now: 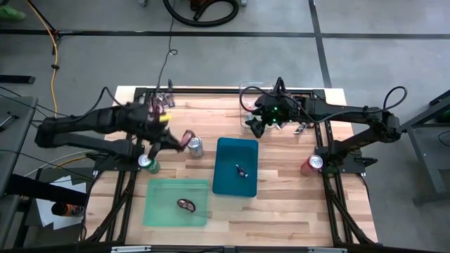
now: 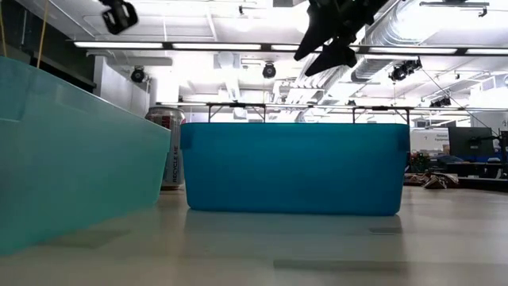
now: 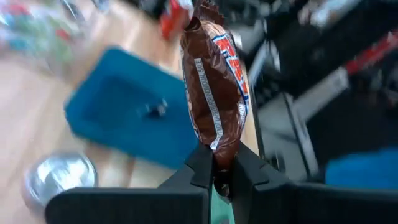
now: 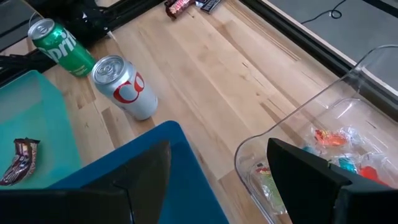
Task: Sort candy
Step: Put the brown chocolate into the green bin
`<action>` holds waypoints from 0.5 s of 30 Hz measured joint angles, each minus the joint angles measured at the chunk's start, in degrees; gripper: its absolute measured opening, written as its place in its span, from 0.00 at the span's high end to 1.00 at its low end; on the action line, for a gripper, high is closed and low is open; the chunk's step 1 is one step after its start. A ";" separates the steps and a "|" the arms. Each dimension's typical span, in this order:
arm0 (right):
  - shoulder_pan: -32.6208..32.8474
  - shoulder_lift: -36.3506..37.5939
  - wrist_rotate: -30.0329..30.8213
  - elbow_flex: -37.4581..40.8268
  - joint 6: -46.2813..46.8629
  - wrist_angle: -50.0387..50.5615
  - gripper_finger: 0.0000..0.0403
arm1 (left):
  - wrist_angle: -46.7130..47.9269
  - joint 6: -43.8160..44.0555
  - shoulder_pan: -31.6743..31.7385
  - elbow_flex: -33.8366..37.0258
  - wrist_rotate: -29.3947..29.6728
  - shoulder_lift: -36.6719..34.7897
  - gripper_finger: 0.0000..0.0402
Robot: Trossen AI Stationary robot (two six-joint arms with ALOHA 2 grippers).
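Candy sits in several spots across the wooden worktop (image 1: 281,176). At the left, the left gripper (image 3: 224,177) hangs above the worktop near the silver soda can (image 1: 195,146), its fingers pinched shut on the lower end of a brown wrapped candy bar (image 3: 217,87), which stands up from the fingertips in the left wrist view. In the high view the same bar shows as a reddish shape just beside the silver can. A green soda can (image 1: 146,163) stands at the left arm's base, close to the far left corner of the light green bin (image 1: 158,204). One dark brown wrapped candy (image 1: 186,204) lies inside that green bin, toward its right side. A few more wrapped pieces (image 1: 163,102) lie at the far edge of the worktop, behind the left arm.

Near the middle, the blue bin (image 1: 226,158) holds one small dark wrapped piece (image 1: 242,169). In the low view the blue bin stands to the right of the green one, with the silver can showing between them, behind.

Farther right, the right gripper (image 1: 256,126) hovers with its fingers spread wide and empty, over the far edge of the blue bin and beside a clear plastic container (image 4: 348,106). Small bright red, green and blue sweets (image 4: 339,155) rest inside that container. A red soda can (image 1: 313,164) stands at the right arm's base.
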State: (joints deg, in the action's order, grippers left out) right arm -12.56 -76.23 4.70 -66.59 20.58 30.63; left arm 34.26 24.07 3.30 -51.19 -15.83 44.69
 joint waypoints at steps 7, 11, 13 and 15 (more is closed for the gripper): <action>-0.50 0.00 -0.01 0.00 -0.07 -0.02 0.35 | 16.87 0.83 -17.65 -5.87 6.63 5.16 0.98; -1.07 0.00 -0.01 0.00 -0.07 0.00 0.35 | 23.22 0.77 -26.23 -6.54 11.87 9.26 0.98; -1.33 0.01 -0.01 0.00 -0.07 -0.01 0.35 | 25.48 0.81 -29.90 -6.54 14.92 11.78 0.98; -1.36 0.00 -0.01 0.00 -0.07 0.00 0.35 | 27.20 0.98 -32.83 -6.54 17.18 14.37 0.98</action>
State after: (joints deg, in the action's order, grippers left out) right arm -13.91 -76.23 4.69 -66.59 20.51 30.63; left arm 61.46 25.05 -29.52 -57.74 1.34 59.06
